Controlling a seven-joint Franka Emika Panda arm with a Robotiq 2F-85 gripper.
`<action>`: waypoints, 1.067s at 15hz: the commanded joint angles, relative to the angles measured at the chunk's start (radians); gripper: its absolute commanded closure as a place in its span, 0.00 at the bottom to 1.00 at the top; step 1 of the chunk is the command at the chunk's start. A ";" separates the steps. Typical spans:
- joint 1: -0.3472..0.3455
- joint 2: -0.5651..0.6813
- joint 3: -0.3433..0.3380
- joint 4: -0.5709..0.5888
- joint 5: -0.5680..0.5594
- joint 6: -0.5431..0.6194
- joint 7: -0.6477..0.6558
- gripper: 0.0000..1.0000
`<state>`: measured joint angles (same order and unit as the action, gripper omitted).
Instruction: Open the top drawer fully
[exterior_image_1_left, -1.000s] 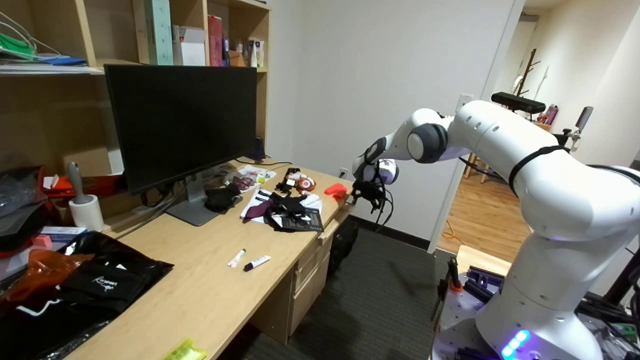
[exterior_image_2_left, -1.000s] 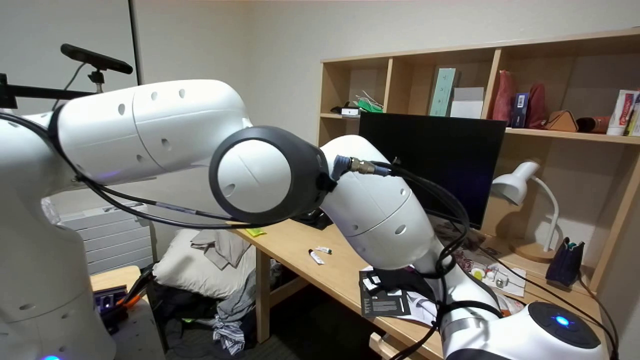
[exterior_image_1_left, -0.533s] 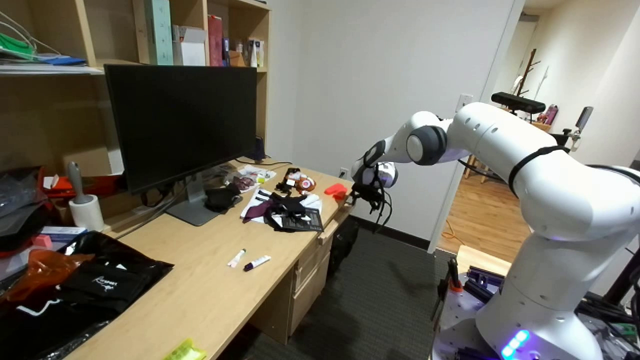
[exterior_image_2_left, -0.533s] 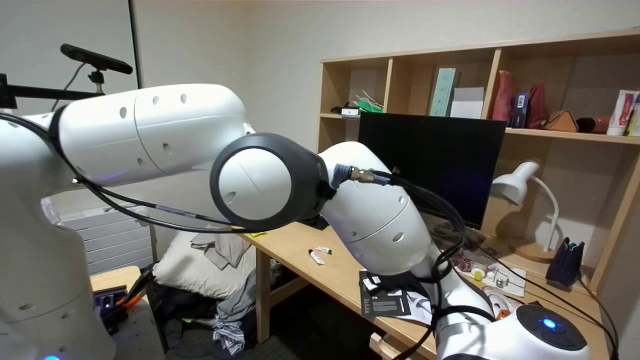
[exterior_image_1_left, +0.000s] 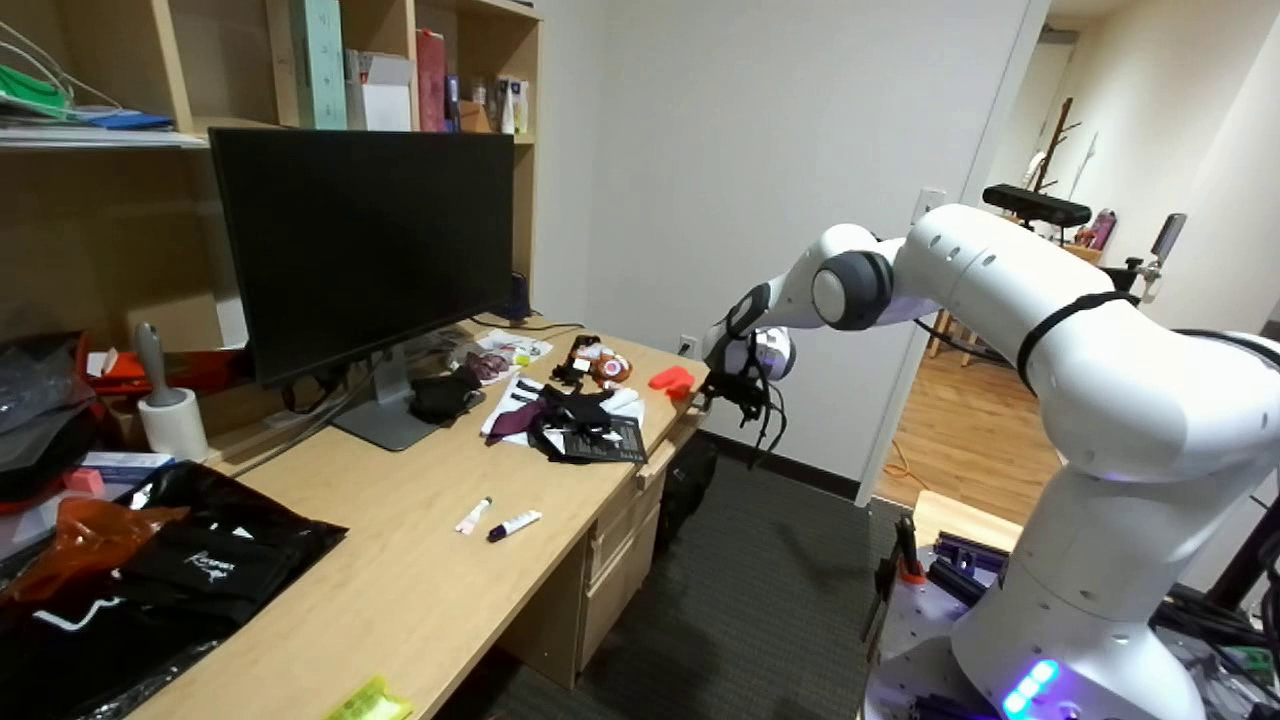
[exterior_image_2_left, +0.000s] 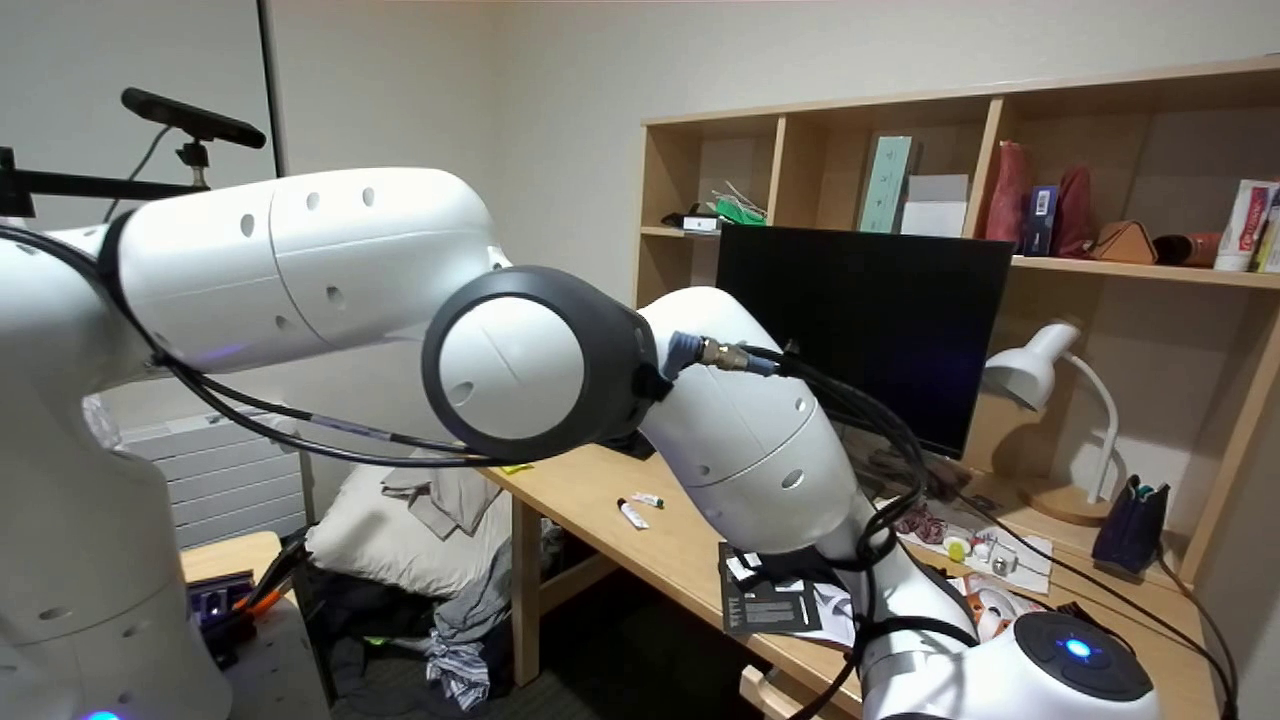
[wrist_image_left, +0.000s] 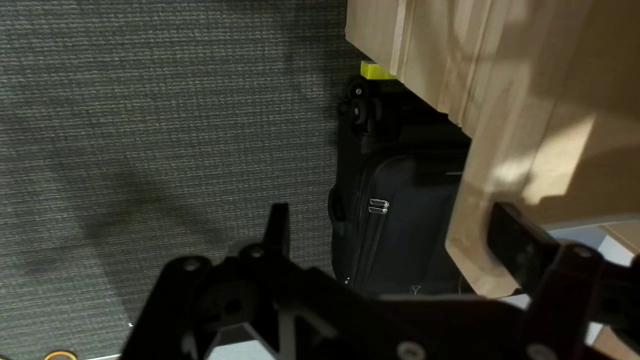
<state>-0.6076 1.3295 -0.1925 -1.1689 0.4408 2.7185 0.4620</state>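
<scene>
The top drawer is a shallow pale wood front that stands a little out from under the desk edge in an exterior view. Its near end shows low in an exterior view. From the wrist, its front panel runs down between my fingers, close beside the right-hand finger; contact cannot be told. My gripper is open wide, the left-hand finger out over the carpet. It hangs at the desk's far corner; an exterior view has it below the frame.
A black suitcase stands on the carpet beside the drawer stack, with a yellow object near its wheels. On the desk, a red item lies near the gripper, with papers and black cloth farther along. Lower drawers sit beneath.
The arm has sunk slightly, and the wrist has shifted a little leftward in an exterior view. No movement of the drawer is visible.
</scene>
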 joint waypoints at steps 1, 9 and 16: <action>-0.005 0.026 -0.050 0.013 -0.016 -0.032 0.052 0.00; -0.016 -0.027 -0.140 -0.078 0.000 -0.125 0.099 0.00; -0.003 -0.163 -0.180 -0.255 0.001 -0.191 0.070 0.00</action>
<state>-0.6119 1.2519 -0.3280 -1.3273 0.4440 2.5265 0.5226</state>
